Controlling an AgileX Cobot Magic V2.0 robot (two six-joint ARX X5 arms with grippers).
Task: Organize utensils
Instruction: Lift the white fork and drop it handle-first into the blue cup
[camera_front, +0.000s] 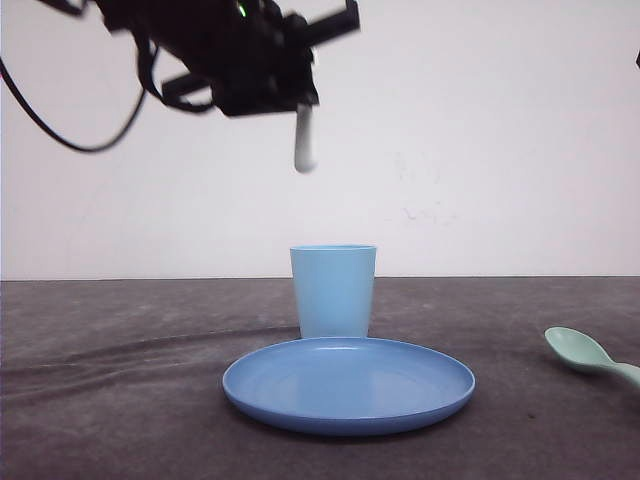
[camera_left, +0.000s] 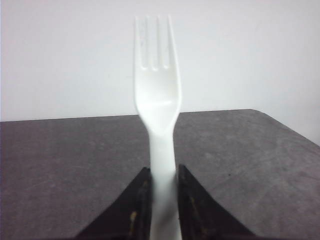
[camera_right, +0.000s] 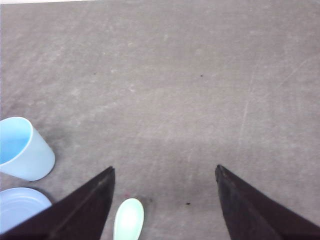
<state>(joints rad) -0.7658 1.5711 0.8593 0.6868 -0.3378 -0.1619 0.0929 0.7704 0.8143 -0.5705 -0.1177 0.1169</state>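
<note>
The white plastic fork (camera_left: 157, 100) is seen pinched by its handle between the fingers of the left pincer (camera_left: 162, 200), tines pointing away from the pincer. In the front view, the left pincer (camera_front: 300, 100) is held high in the upper left of the frame, above the light blue cup (camera_front: 333, 290), with the fork (camera_front: 304, 140) hanging down from it, blurred. The cup stands behind the round blue plate (camera_front: 348, 385) at the frame's centre. The mint-green spoon (camera_front: 590, 357) lies on the dark worktop (camera_front: 100, 400) at the right edge. The right pincer (camera_right: 165, 200) is spread wide above the spoon (camera_right: 128, 219).
</note>
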